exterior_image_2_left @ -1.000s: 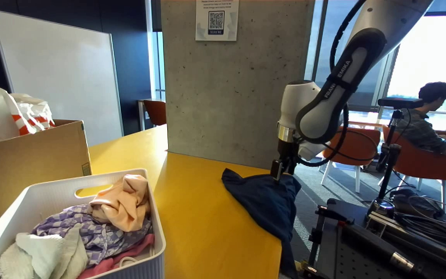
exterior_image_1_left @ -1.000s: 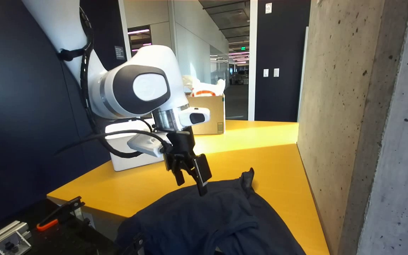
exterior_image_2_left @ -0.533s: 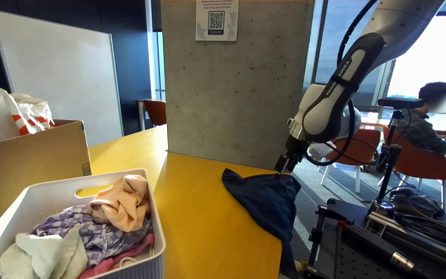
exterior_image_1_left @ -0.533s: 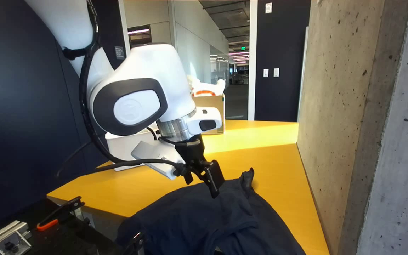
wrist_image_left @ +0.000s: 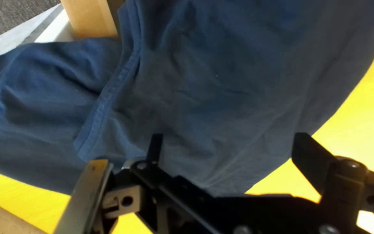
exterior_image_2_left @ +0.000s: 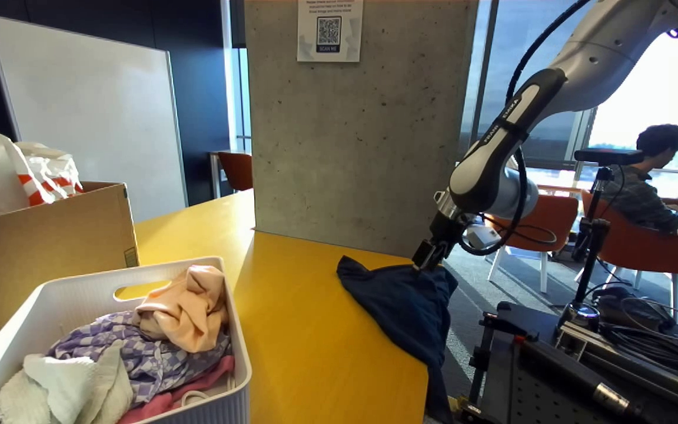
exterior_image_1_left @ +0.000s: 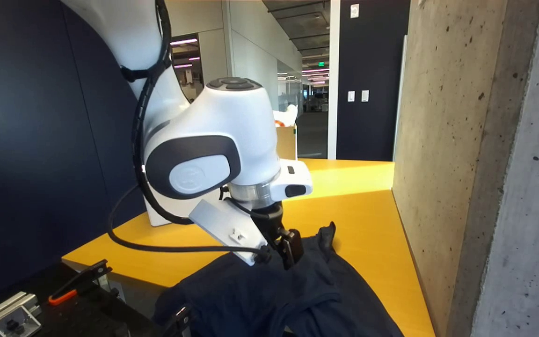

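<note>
A dark navy garment [exterior_image_1_left: 251, 290] lies crumpled over the corner of the yellow table, part of it hanging off the edge. In the wrist view the same garment [wrist_image_left: 226, 81] fills most of the picture, with a stitched hem running across its left part. My gripper [wrist_image_left: 228, 136] stands open above it, fingers wide apart and nothing held between them. One finger [wrist_image_left: 310, 156] is by the garment's border, where yellow tabletop shows. Seen from outside, the tilted gripper [exterior_image_2_left: 424, 260] is right at the garment's upper part; whether the tips touch the cloth I cannot tell.
A white bin [exterior_image_2_left: 243, 359] holds several cloths, among them a peach cloth [exterior_image_2_left: 189, 306] and a purple checked one [exterior_image_2_left: 139, 353]. Behind it is a cardboard box [exterior_image_2_left: 50, 253] with plastic bags. A concrete pillar [exterior_image_1_left: 452, 164] borders the table [exterior_image_1_left: 344, 182]. A black cart [exterior_image_2_left: 551, 383] stands beside it.
The arm has come forward and lower over the garment, and the gripper has tilted more. Its fingers have stayed apart. The garment lies as before.
</note>
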Action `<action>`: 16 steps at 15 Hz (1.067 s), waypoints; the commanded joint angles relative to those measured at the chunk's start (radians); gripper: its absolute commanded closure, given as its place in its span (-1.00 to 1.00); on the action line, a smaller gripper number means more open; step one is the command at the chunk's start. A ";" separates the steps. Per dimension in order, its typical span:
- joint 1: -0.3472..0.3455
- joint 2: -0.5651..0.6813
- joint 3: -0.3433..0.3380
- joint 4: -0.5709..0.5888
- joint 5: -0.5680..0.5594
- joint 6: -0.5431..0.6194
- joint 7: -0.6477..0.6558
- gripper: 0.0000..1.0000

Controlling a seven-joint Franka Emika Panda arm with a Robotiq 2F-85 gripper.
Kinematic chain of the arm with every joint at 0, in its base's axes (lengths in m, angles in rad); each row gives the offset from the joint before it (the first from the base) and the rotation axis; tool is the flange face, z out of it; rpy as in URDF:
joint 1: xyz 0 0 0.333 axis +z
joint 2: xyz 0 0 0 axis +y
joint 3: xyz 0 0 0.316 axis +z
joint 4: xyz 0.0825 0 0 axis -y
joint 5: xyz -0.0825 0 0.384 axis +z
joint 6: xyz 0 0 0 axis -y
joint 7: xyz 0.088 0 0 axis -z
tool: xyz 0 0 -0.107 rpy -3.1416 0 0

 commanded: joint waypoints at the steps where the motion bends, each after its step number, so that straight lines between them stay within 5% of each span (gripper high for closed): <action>1: -0.153 0.043 0.094 -0.018 -0.027 -0.014 -0.011 -1.00; 7: -0.284 0.025 0.129 -0.074 -0.058 -0.040 0.018 -1.00; 16: -0.238 0.097 0.057 0.023 -0.106 -0.040 0.050 -1.00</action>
